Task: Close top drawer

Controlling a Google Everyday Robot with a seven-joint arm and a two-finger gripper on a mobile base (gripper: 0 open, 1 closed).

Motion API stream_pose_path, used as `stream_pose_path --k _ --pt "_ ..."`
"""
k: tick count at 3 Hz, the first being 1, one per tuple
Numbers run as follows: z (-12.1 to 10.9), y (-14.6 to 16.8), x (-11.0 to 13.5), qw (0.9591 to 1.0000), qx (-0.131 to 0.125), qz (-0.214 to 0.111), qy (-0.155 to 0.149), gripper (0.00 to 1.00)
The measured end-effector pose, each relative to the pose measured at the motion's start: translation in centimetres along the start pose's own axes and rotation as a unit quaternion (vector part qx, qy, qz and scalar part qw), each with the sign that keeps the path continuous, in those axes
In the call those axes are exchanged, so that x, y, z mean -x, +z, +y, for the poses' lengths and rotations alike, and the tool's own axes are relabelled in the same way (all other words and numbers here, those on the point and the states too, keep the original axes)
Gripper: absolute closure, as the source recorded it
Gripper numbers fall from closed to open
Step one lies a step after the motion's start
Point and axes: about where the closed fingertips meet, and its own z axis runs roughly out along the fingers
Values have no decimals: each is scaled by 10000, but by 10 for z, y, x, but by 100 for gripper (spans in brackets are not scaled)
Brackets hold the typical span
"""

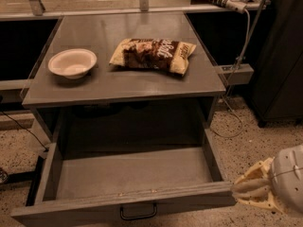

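On the left side of the flat grey metal table top stands a small round white bowl, upright. A little to the right of it, apart from it, lies a flat brown and yellow snack bag, near the middle of the top. Under the table top, the wide, shallow grey top drawer is pulled far out toward the camera, so its bare grey floor and both side walls are visible. At the centre of its flat grey front there is a small black wire handle. To the right of the drawer, low in the picture, is the gripper, with pale cream fingers on a light grey wrist. The fingers lie together, closed, and hold nothing; their tips are at the right end of the drawer front, touching it or just beside it. Behind the gripper is the speckled stone floor. Above, a thin white cable hangs down at the right of the table, beside a tall dark cabinet.
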Motion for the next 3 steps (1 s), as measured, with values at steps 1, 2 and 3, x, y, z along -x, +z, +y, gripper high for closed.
stream_pose_path --k 1,2,3 --pt "9 32 -7 9998 147 -20 111 100" --pt "16 93 -18 9990 362 -68 261 100" --pt "25 149 -29 9982 354 -195 444 100"
